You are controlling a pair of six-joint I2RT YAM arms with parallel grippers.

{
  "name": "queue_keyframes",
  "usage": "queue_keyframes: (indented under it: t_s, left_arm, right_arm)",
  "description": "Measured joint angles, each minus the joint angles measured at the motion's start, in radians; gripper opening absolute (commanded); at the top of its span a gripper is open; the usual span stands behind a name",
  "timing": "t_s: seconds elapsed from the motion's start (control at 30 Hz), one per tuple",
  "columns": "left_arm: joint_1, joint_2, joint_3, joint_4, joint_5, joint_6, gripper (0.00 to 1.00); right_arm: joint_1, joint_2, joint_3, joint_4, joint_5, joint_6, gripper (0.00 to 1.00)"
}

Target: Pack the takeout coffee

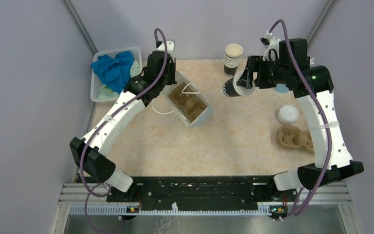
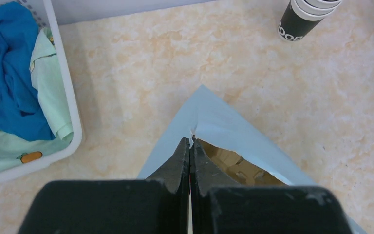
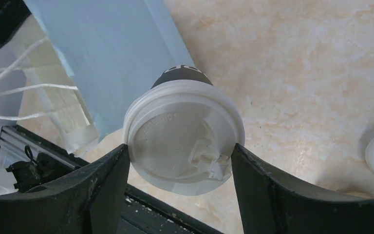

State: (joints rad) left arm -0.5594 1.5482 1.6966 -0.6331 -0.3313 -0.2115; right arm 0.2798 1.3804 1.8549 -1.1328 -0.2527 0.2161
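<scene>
The takeout coffee, a dark cup with a white sip lid, hangs tilted above the table just right of the bag. My right gripper holds it, one finger on each side of the lid rim. The light blue paper bag stands open with a brown cardboard carrier inside. My left gripper is shut on the bag's top edge, its fingertips pressed together on the paper.
A stack of lidless cups stands at the back, also in the left wrist view. A loose white lid and a cardboard cup carrier lie at the right. A white basket holds blue cloth.
</scene>
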Motion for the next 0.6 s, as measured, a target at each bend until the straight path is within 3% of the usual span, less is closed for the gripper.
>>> queue_keyframes:
  t_s: [0.3, 0.43, 0.6]
  left_arm:
    - [0.012, -0.166, -0.363, 0.365, 0.011, 0.016, 0.00]
    - [0.014, -0.262, -0.473, 0.414, 0.009, -0.024, 0.00]
    - [0.014, -0.333, -0.491, 0.403, -0.021, -0.095, 0.00]
  right_arm:
    - [0.080, 0.019, 0.058, -0.014, 0.006, -0.032, 0.71]
    - [0.115, 0.019, 0.060, -0.017, 0.008, -0.050, 0.71]
    - [0.160, 0.016, 0.066, -0.013, 0.001, -0.072, 0.70]
